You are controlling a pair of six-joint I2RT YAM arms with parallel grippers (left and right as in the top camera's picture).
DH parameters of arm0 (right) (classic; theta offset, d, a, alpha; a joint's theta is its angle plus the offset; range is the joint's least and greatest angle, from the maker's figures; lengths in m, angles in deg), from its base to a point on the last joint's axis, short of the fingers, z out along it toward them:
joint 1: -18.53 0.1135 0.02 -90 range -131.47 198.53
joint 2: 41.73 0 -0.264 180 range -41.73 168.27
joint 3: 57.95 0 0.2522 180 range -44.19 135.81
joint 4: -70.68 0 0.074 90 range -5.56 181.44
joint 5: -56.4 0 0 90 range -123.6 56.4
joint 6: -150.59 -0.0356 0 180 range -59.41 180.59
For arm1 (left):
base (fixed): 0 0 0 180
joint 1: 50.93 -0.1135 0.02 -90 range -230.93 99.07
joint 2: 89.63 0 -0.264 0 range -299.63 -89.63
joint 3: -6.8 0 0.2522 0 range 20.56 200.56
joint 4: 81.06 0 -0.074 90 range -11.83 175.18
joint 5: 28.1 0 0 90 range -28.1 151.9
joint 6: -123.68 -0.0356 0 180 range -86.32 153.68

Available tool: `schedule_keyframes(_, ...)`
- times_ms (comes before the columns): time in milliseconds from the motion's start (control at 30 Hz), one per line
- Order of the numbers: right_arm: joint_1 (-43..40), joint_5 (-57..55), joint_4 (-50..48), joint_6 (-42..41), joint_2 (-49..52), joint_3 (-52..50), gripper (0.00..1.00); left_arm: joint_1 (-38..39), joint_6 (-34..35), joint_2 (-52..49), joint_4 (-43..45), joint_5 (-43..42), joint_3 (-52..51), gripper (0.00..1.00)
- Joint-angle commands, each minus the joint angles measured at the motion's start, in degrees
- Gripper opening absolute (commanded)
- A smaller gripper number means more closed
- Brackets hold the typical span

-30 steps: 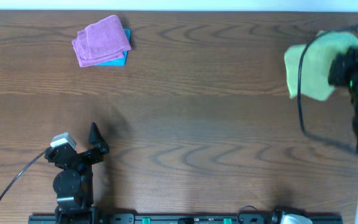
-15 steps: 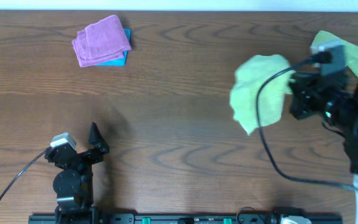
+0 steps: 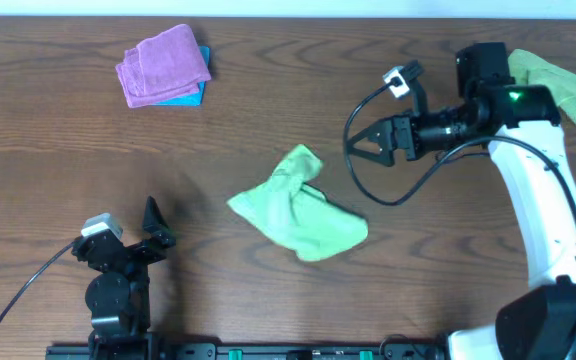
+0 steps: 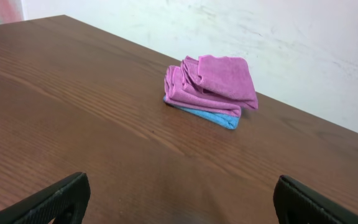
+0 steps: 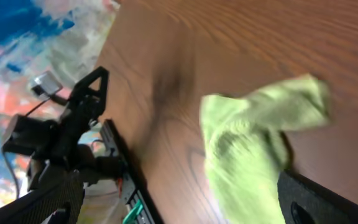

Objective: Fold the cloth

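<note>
Down at seven o'clock, your left gripper (image 3: 158, 228) sits parked out of the way, jaws wide, empty. Dead centre, the green cloth (image 3: 303, 210) lies crumpled, likely within both arms' reach. Out at two o'clock, your right gripper (image 3: 366, 146) hovers, jaws spread, holding nothing.

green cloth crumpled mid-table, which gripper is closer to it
Right. In the overhead view the right gripper hangs open just up and to the right of the green cloth, not touching it. The left gripper sits open well off to the cloth's left.
</note>
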Motion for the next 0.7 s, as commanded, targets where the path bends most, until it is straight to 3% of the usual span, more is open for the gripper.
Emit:
schedule_keyframes(0,-0.61,-16.0,0.5,-5.95,-0.31,0.92,0.99,-0.35,-1.03,0.28,-1.09,0.5,-2.08,0.95)
schedule_keyframes(167,2.47,-25.11,2.69,-7.08,-1.38,0.92,0.97,-0.35,-1.03,0.28,-1.09,0.5,-2.08,0.95)
schedule_keyframes(233,4.28,-28.09,3.28,-7.08,-1.38,0.83,0.87,-0.35,-1.03,0.28,-1.09,0.5,-2.08,0.95)
schedule_keyframes(300,7.32,-32.28,2.62,-7.1,-1.31,0.26,0.52,-0.35,-1.03,0.28,-1.09,0.5,-2.08,0.95)
schedule_keyframes(333,8.98,-33.62,2.03,-7.13,-1.31,-0.02,0.4,-0.35,-1.03,0.28,-1.09,0.5,-2.08,0.95)
schedule_keyframes(433,13.31,-35.89,-0.22,-7.13,-0.9,-0.52,0.15,-0.35,-1.03,0.28,-1.09,0.5,-2.08,0.95)
schedule_keyframes(467,14.67,-37.42,-1.36,-7.15,-0.48,-0.66,0.03,-0.35,-1.03,0.28,-1.09,0.5,-2.08,0.95)
schedule_keyframes(667,19.06,-40.7,-3.3,-7.91,5.57,-0.81,0.01,-0.35,-1.01,0.28,-1.09,0.5,-2.08,0.95)
